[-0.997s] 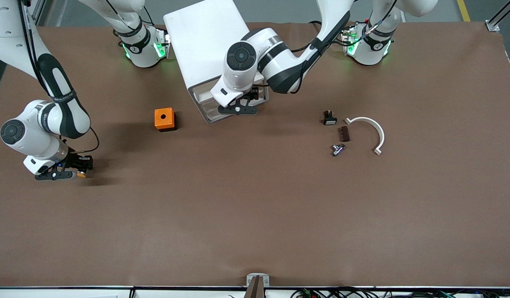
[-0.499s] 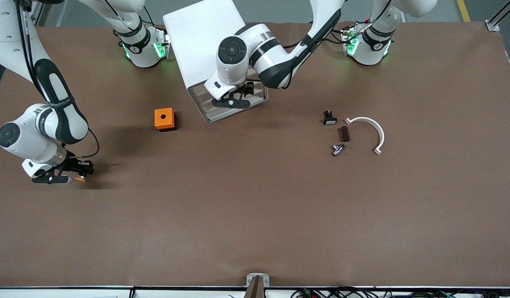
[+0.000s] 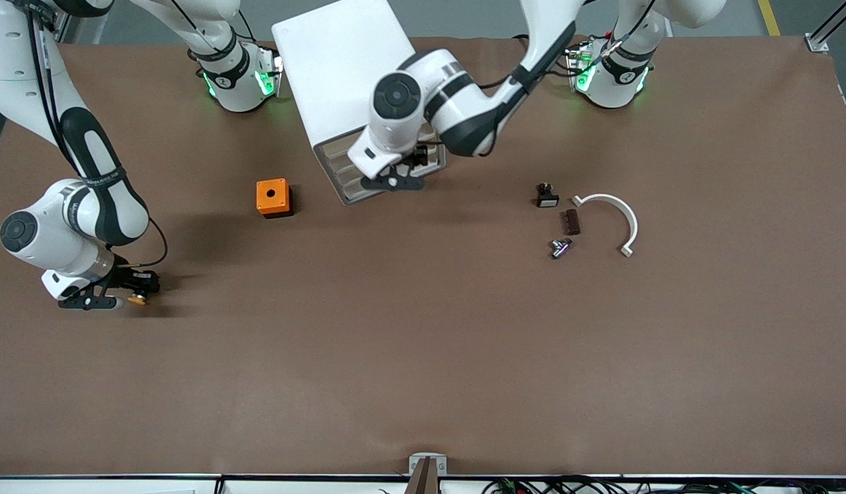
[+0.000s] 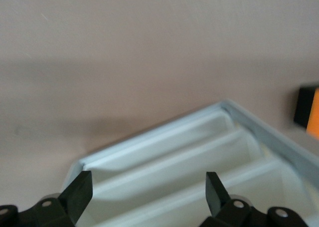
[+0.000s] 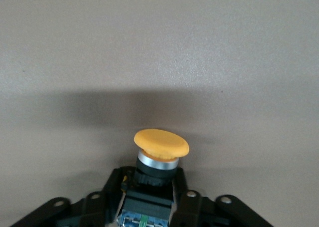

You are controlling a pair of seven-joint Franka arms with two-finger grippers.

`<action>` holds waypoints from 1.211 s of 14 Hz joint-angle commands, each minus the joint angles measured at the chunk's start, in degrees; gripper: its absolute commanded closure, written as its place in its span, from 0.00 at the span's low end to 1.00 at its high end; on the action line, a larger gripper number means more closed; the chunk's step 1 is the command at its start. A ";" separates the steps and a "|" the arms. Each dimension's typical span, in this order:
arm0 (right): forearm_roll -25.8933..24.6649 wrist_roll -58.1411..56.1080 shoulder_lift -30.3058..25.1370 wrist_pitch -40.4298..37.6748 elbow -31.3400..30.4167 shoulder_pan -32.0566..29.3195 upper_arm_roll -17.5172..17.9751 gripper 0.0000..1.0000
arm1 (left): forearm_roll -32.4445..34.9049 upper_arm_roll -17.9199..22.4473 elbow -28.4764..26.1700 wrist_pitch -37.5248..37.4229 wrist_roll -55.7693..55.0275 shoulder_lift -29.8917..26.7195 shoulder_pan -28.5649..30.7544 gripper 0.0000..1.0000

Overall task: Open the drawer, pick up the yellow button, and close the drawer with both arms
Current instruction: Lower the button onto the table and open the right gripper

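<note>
White drawer (image 3: 388, 180) (shut) under left claw (image 3: 394, 182).

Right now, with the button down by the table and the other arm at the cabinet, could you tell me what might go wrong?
The button sits between the right gripper fingers, low over the table; releasing there could let it tip or roll. The left gripper, open over the drawer fronts of the cabinet, could shove the cabinet if it presses unevenly.
</note>
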 commanded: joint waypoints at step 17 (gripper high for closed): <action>-3.65 13.72 -23.63 -53.46 18.89 7.15 0.72 0.00 | 1.02 -0.70 -2.31 -6.79 11.90 -12.74 28.12 0.00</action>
